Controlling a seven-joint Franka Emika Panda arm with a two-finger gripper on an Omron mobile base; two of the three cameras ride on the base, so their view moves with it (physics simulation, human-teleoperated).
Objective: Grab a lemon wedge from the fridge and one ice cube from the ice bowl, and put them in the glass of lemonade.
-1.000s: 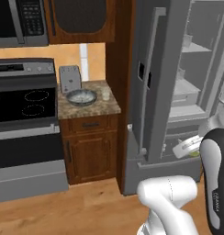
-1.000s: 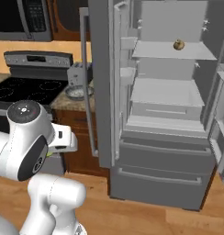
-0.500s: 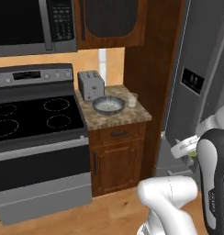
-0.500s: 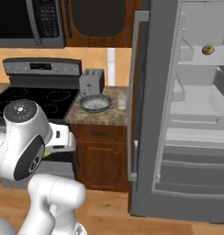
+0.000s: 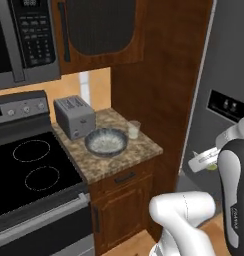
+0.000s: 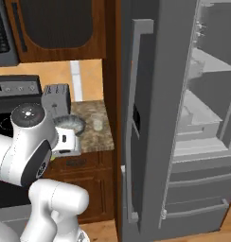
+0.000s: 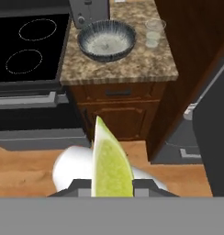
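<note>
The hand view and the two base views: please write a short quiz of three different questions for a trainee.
1. True or false: the gripper is shut on the yellow-green lemon wedge.
2. On the speckled brown granite counter, which stands nearest the tall grey steel fridge?
A. the silver toaster
B. the wide dark grey ice bowl
C. the small clear glass of lemonade
3. Fill in: the black stovetop lies on the bowl's ____ side in the left base view.

Key: 1 true; 2 C; 3 left.

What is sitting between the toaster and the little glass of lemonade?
The ice bowl sits between the toaster and the glass of lemonade on the counter. The left base view shows it best.
</note>
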